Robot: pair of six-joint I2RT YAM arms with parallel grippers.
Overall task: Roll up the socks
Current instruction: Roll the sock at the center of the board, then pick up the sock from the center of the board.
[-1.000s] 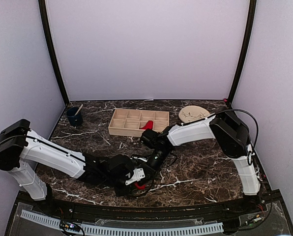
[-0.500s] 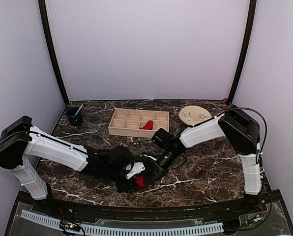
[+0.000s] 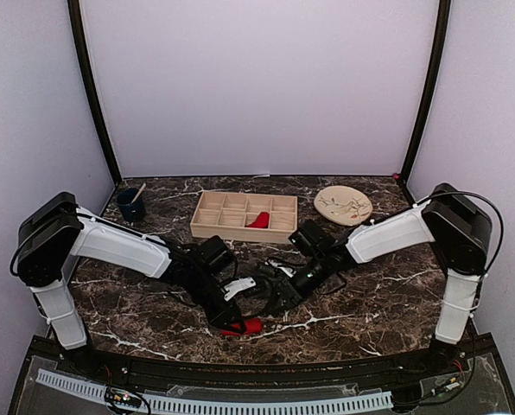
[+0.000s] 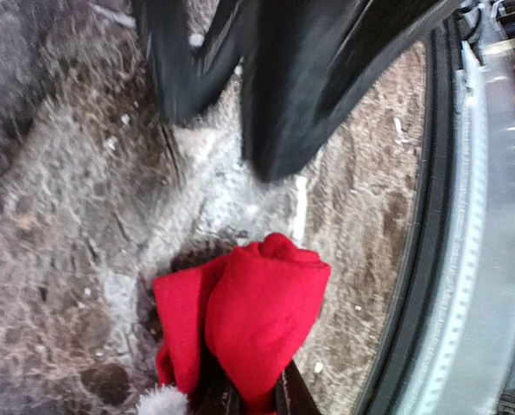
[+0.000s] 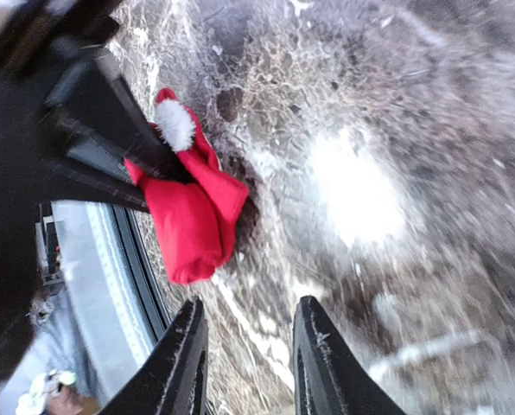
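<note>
A red sock with a white pompom [image 3: 243, 327] lies bunched near the table's front edge. My left gripper [image 3: 232, 318] is shut on it; in the left wrist view the red sock [image 4: 249, 316] is pinched between the fingers at the bottom. In the right wrist view the sock [image 5: 188, 216] hangs from the left gripper's black fingers. My right gripper [image 3: 279, 294] is open and empty, just right of and above the sock; it shows in its own view too [image 5: 247, 359]. A second red sock [image 3: 258, 220] lies in the wooden tray.
A wooden divided tray [image 3: 214, 226] stands at the back centre. A round wooden plate [image 3: 343, 205] is at the back right. A dark blue cup [image 3: 131, 206] with a stick stands at the back left. The table's front rail [image 3: 214, 367] runs close to the sock.
My right arm has swung right. My left gripper has kept the red sock near the front edge. My right gripper has drawn back from the sock and is apart from it now.
</note>
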